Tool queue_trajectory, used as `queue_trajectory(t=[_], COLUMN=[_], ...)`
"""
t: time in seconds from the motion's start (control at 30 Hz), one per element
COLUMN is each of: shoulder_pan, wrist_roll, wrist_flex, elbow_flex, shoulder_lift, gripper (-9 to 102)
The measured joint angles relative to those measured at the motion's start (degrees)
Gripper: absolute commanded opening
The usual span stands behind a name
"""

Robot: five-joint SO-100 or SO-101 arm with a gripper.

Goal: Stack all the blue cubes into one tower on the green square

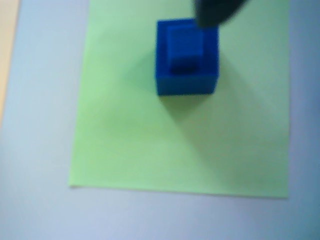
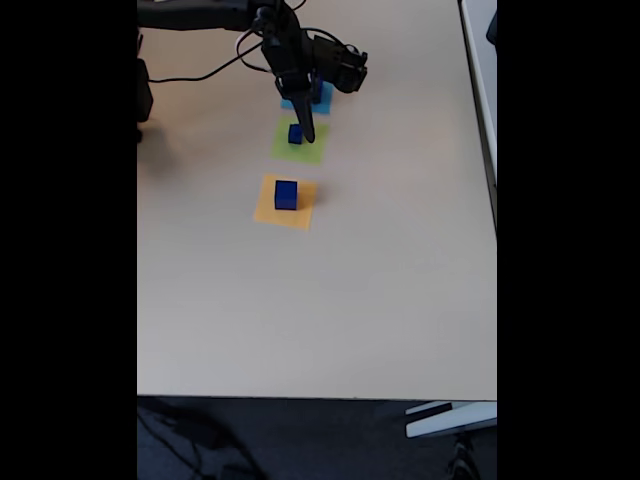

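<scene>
Blue cubes (image 1: 186,57), a smaller on a larger, sat stacked on the green square (image 1: 150,145); another cube (image 2: 286,194) waited on the orange patch (image 2: 266,211). The gripper (image 2: 307,133) hovered beside the stack, its opening unclear.

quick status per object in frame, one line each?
larger blue cube: resting on the green square, upright.
smaller blue cube: stacked on the larger one.
blue cube on orange patch: not yet stacked, standing alone.
green square: flat on the table, holding the stack.
gripper: just beside the stack; open or shut unclear.
</scene>
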Motion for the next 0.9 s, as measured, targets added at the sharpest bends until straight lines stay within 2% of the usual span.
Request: queue_trajectory(t=[0.47,0.9], shoulder_pan=[-5.36,-5.54], wrist_roll=[8.17,8.17], wrist_flex=[0.62,-8.61], elbow_flex=[0.0,6.24], shoulder_lift=[-2.02,-2.99], gripper=[38,35])
